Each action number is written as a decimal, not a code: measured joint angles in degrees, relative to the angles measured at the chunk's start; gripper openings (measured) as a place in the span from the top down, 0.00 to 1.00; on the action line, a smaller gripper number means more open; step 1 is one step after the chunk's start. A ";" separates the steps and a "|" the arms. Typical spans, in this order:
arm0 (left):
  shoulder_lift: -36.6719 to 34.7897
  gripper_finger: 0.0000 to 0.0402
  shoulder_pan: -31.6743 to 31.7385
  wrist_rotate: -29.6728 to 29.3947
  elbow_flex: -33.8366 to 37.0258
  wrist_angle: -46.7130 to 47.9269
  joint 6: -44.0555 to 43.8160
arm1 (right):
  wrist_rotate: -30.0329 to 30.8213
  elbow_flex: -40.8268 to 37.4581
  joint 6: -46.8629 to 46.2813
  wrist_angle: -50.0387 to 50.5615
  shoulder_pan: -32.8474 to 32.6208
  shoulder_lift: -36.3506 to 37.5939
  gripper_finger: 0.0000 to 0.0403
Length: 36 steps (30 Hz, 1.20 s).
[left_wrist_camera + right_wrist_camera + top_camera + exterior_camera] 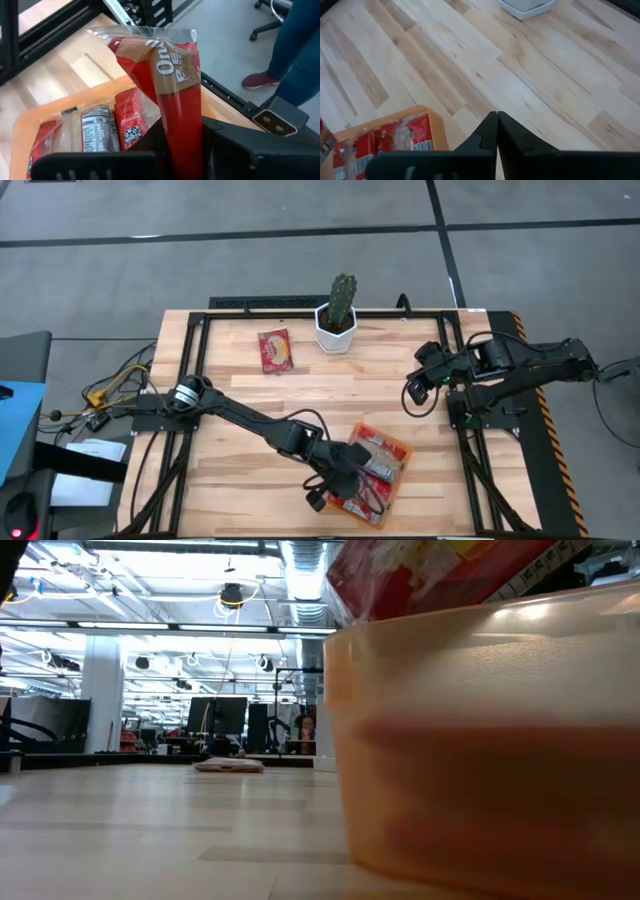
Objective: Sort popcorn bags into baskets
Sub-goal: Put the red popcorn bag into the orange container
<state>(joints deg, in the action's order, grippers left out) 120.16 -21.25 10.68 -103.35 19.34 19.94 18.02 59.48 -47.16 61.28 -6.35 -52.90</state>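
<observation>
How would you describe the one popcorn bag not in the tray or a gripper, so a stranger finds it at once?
Start at the white cactus pot on the table's far edge. Beside it, toward the left arm's side, lies a red popcorn bag flat on bare wood. It lies alone; the others are in the orange tray, except one held in the left gripper.

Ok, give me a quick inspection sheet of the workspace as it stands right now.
Surface: wooden table, mostly bare boards.
Job's things: orange tray near the front edge with several popcorn bags inside; one loose bag flat on the table at the back, beside the cactus pot.
Clutter: the cactus pot only.
Grippers: left gripper over the tray, shut on a red bag that stands up between its fingers; right gripper shut, empty, over bare table at the right side.
Cables: bundle with a yellow plug off the table's left edge.
Surroundings: a person's leg and shoe beside the table.
</observation>
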 joint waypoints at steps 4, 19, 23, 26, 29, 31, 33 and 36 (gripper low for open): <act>0.00 0.93 -0.38 -0.13 0.00 0.17 3.41 | 0.02 0.00 0.02 -0.02 -0.02 0.00 0.94; -0.02 0.72 0.17 2.17 0.44 -0.71 2.74 | 0.02 0.00 -0.77 -0.02 0.00 0.00 0.89; 0.00 0.65 1.08 1.08 0.44 -1.88 2.78 | 0.02 0.00 -0.58 0.00 -0.01 0.00 0.89; -0.02 0.62 2.03 -0.10 0.44 -2.46 2.87 | 0.00 0.00 -0.52 0.00 -0.02 0.00 0.89; -0.02 0.61 2.98 -3.13 0.44 -2.16 2.23 | -0.07 0.00 -0.48 0.00 -0.02 0.00 0.89; -0.03 0.60 3.76 -4.97 0.44 -1.91 0.34 | -1.39 0.00 -1.08 0.00 -0.10 -0.01 0.89; -0.60 0.60 4.56 -5.29 0.44 0.26 -1.81 | -3.55 0.02 -2.98 -0.08 -1.14 -0.66 0.89; -3.19 0.61 6.24 -5.51 -1.40 8.90 -5.71 | -7.13 0.00 -5.92 -1.42 -6.50 -2.68 0.89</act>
<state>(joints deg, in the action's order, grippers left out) 116.97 -15.01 5.17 -104.75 28.24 14.23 10.89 59.48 -53.08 59.86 -12.85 -55.58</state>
